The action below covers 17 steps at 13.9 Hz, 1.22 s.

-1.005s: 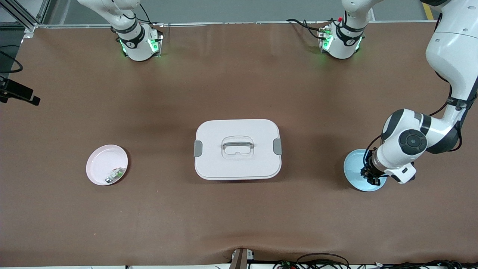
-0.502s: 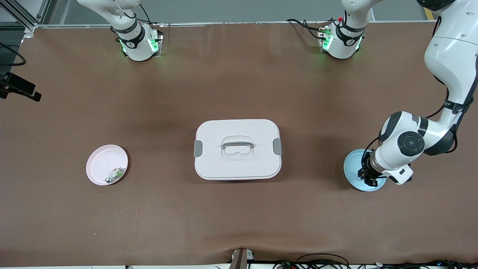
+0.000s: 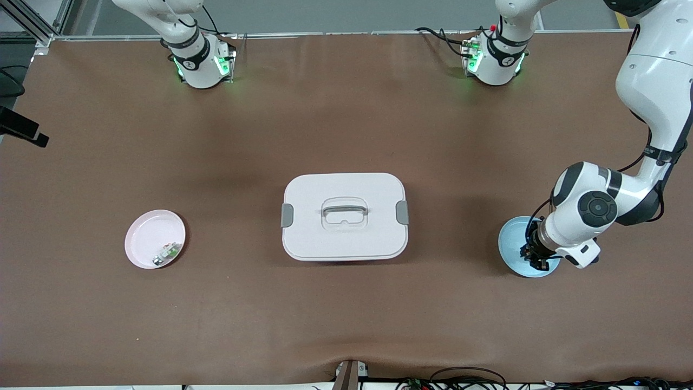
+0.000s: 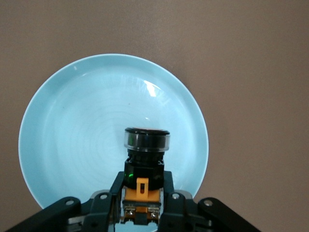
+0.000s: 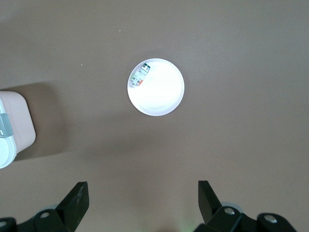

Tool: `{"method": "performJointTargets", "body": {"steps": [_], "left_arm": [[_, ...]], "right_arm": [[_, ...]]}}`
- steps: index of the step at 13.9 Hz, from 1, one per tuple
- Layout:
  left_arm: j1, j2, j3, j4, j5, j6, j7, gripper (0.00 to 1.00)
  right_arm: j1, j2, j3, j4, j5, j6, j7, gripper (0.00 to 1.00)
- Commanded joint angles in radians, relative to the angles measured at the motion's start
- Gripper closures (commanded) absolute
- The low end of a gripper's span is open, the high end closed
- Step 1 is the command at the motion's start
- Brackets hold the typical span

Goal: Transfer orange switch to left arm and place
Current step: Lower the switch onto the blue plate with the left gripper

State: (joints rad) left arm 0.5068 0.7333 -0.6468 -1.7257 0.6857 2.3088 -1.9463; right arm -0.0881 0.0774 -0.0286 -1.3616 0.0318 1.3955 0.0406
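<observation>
Since a second ago my left arm (image 3: 644,97) has dipped a little over the blue plate; over the last half second it has barely shifted. Box, both plates and the green-and-white part have not moved.

Table (image 3: 346,119): brown, wide. Box (image 3: 344,216) sits at its middle, lid on, grey clips at both ends, well apart from both plates.

Left arm: comes down from its base at the table's top edge, elbow high, forearm folded back, wrist pointing straight down over the blue plate (image 3: 511,246) at the left arm's end of the table. My left gripper (image 4: 141,205) sits low over that plate, near its rim. Fingers (image 4: 170,205) pinched on the orange switch (image 4: 145,164), clamping its orange lower body from both sides; the black collar and clear-rimmed cap stick out past the fingertips.

Right arm: waits, high up. Right gripper (image 5: 143,200) hangs over bare table, fingers spread wide, nothing between them, looking down on the pink plate (image 3: 147,238).

Green-and-white component (image 3: 168,252): lies in the pink plate, against the rim nearer the front camera.
</observation>
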Motion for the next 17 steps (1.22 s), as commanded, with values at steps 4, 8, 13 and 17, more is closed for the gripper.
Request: {"method": "performJointTargets", "body": {"steps": [4,8,13,17], "left_arm": [[-0.007,0.017,0.004,0.008,0.034,0.003,-0.017,0.66],[-0.028,0.029,0.035,0.006,0.034,0.003,-0.017,0.63],[-0.051,0.026,0.058,0.011,0.032,0.001,-0.019,0.62],[-0.053,0.02,0.058,0.015,0.034,0.001,-0.019,0.54]], "right_arm": [[-0.01,-0.018,0.009,-0.019,-0.007,-0.003,0.015,0.0],[-0.01,-0.018,0.009,-0.021,-0.007,-0.001,0.015,0.0],[-0.018,-0.016,0.009,-0.022,-0.006,-0.001,0.015,0.0],[-0.018,-0.016,0.009,-0.025,-0.007,-0.009,0.013,0.0]]}}
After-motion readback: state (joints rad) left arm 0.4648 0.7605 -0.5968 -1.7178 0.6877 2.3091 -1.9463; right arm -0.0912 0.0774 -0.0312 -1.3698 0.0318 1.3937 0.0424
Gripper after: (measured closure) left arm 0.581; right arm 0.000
